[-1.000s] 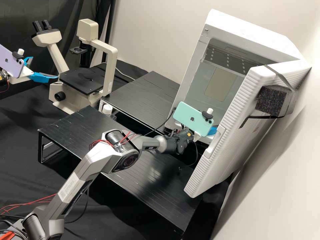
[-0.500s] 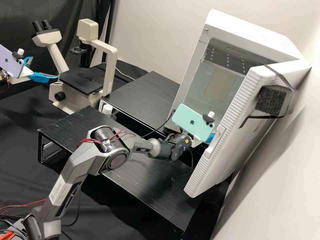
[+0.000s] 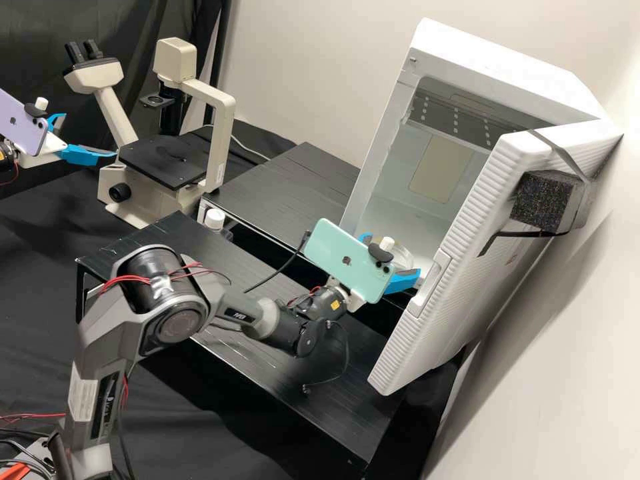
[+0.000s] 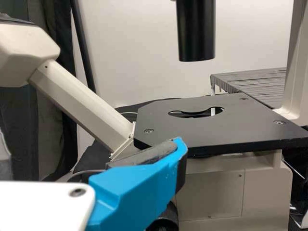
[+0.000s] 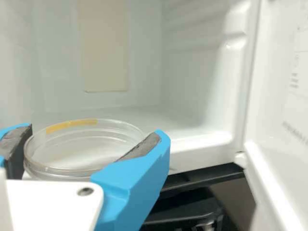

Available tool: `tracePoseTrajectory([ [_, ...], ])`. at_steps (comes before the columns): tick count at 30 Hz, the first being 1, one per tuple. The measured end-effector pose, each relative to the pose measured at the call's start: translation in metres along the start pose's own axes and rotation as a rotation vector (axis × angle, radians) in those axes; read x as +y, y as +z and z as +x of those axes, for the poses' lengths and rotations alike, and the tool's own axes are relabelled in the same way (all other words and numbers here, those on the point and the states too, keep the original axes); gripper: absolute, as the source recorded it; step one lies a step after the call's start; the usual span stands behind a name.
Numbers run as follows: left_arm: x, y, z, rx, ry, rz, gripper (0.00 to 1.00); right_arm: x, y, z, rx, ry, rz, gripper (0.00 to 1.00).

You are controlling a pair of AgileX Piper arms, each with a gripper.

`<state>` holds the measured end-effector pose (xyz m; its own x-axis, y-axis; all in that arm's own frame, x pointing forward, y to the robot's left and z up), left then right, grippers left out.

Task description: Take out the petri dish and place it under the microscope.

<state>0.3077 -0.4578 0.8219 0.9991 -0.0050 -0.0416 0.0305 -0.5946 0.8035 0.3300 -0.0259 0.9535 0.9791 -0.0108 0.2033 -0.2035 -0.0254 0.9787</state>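
My right gripper (image 5: 91,154) holds the petri dish (image 5: 79,147), its blue fingers pressed to opposite sides of the rim, at the mouth of the white cabinet (image 3: 427,37), whose door (image 3: 453,267) stands open. The dish looks nearly level. My left gripper (image 3: 83,143) is open and holding nothing, just beside the left corner of the microscope's (image 3: 217,107) black stage (image 3: 157,160) in the high view.

I judge that taking the dish out is the step in hand, and that placing it is wholly to do. Next I should back straight away from the cabinet, clear its front lip and the door, then carry the dish level over the black stands (image 3: 287,190) to the stage opening (image 4: 190,113). A tilt or a knock on the door could cost me the dish.

In the high view the green phone (image 3: 347,260) hides part of my right gripper and the dish. The dish's contents are hard to make out, and I cannot tell whether it wears a lid. The purple phone (image 3: 21,123) is cut off at the high view's left edge.
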Motion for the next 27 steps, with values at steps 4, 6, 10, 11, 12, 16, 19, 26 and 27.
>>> tracePoseTrajectory([
  [4, 0.0, 0.0, 0.0, 0.0, 0.0, 0.0, 1.0, -0.018, -0.014, -0.034, 0.074, -0.025, 0.017, 0.0],
  [6, 0.0, 0.0, 0.0, 0.0, 0.0, 0.0, 1.0, -0.03, -0.024, -0.049, 0.111, -0.052, 0.028, 0.0],
  [10, 0.0, 0.0, 0.0, 0.0, 0.0, 0.0, 1.0, -0.053, -0.058, -0.077, 0.235, -0.114, 0.008, 0.0],
  [11, 0.0, 0.0, 0.0, 0.0, 0.0, 0.0, 1.0, -0.056, -0.066, -0.081, 0.266, -0.126, 0.004, 0.0],
  [12, 0.0, 0.0, 0.0, 0.0, 0.0, 0.0, 1.0, -0.063, -0.077, -0.088, 0.312, -0.144, -0.01, 0.0],
  [16, 0.0, 0.0, 0.0, 0.0, 0.0, 0.0, 1.0, -0.082, -0.109, -0.106, 0.426, -0.182, -0.016, 0.0],
  [19, 0.0, 0.0, 0.0, 0.0, 0.0, 0.0, 1.0, -0.096, -0.13, -0.117, 0.484, -0.21, -0.012, 0.0],
  [26, 0.0, 0.0, 0.0, 0.0, 0.0, 0.0, 1.0, -0.132, -0.166, -0.126, 0.499, -0.291, -0.016, 0.0],
  [27, 0.0, 0.0, 0.0, 0.0, 0.0, 0.0, 1.0, -0.137, -0.171, -0.125, 0.497, -0.299, -0.018, 0.0],
])
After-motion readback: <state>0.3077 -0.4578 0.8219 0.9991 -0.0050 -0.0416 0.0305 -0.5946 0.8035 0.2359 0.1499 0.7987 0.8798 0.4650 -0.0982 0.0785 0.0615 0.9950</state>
